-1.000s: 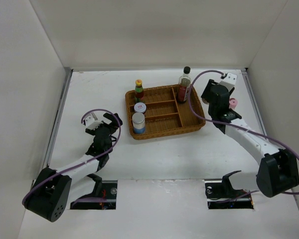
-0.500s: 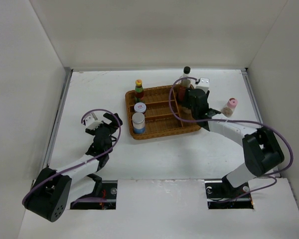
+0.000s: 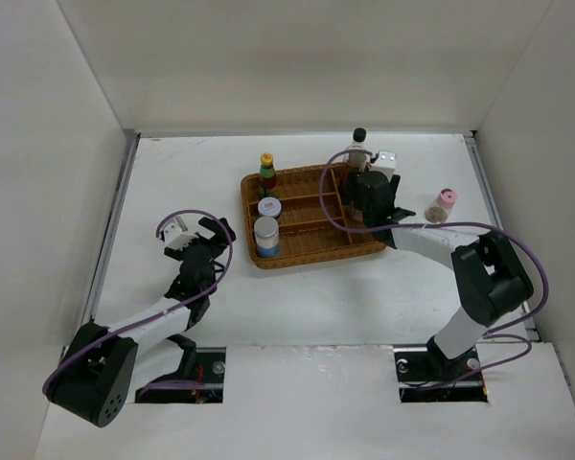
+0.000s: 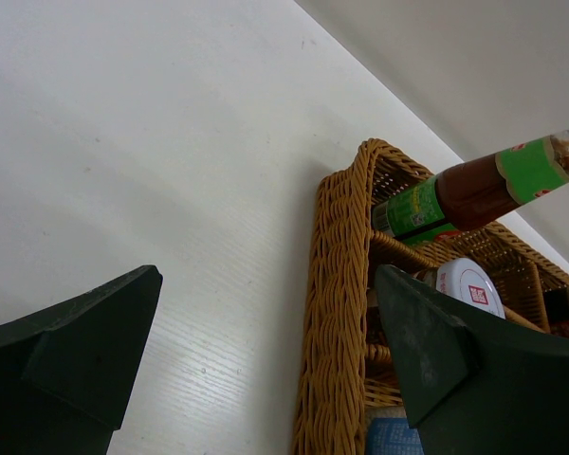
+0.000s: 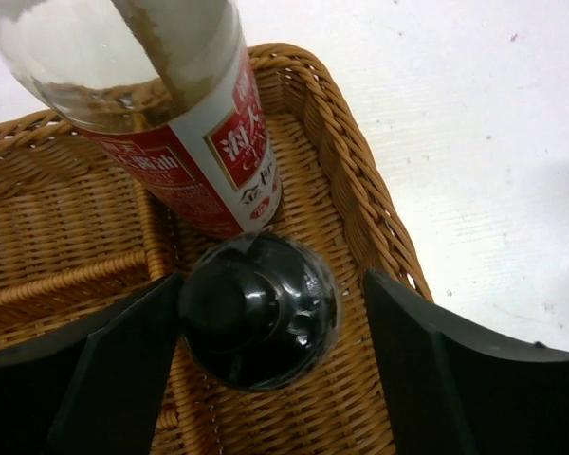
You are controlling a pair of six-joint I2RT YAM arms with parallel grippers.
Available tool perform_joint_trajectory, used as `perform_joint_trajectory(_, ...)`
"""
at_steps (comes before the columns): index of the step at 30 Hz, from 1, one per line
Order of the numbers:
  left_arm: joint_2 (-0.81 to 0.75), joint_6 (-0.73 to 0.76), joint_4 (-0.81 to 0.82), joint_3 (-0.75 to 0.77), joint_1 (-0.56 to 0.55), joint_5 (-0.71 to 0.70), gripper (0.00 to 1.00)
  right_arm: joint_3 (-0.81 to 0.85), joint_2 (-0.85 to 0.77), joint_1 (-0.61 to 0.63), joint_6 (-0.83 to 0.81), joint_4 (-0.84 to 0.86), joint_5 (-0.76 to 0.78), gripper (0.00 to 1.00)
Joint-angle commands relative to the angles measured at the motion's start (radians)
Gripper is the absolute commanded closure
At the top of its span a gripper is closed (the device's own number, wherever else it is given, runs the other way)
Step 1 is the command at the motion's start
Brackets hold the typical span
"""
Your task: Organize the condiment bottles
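Tray golden-brown wicker; tall bottle clear, label red and white; shaker cap glossy black; sauce bottle red-brown, green labels, yellow cap; right jar cap pink; tray jar lid white, red mark.

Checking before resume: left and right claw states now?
Left claw: open, empty.
Right claw: open around the dark black-capped shaker standing in the brown wicker tray.

Brown wicker tray (divided into compartments), white table
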Motion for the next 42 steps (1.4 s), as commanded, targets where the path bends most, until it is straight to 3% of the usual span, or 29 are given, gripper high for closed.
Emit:
perform_joint_trajectory(1,-0.004,-0.005,0.043,0.026,-0.002,0.006,0.00,0.046,-0.039,0.004,-0.001,0.069,0.010,0.13)
perform_joint_trajectory(7,-0.007,-0.005,0.043,0.024,-0.002,0.006,0.00,-0.012,-0.235,-0.011,-0.001,0.016,0.010,0.03)
perform_joint_trajectory(13,-0.007,-0.005,0.043,0.024,-0.005,0.006,0.00,-0.092,-0.388,-0.179,0.029,-0.013,0.044,0.02)
perform_joint_trajectory(20,-0.018,-0.005,0.040,0.023,-0.005,0.007,0.00,-0.052,-0.300,-0.417,0.045,-0.109,0.131,0.00)
perform_joint_trajectory(27,-0.004,-0.007,0.043,0.027,-0.006,0.013,0.00,0.007,-0.135,-0.500,0.052,-0.119,0.048,0.00)
perform_joint_trajectory(30,-0.007,-0.007,0.043,0.026,-0.006,0.013,0.00,0.046,-0.073,-0.508,0.052,-0.124,0.012,0.05)
perform_joint_trajectory(42,0.001,-0.007,0.043,0.027,-0.005,0.013,0.00,0.058,0.020,-0.513,0.051,-0.081,0.019,0.49)
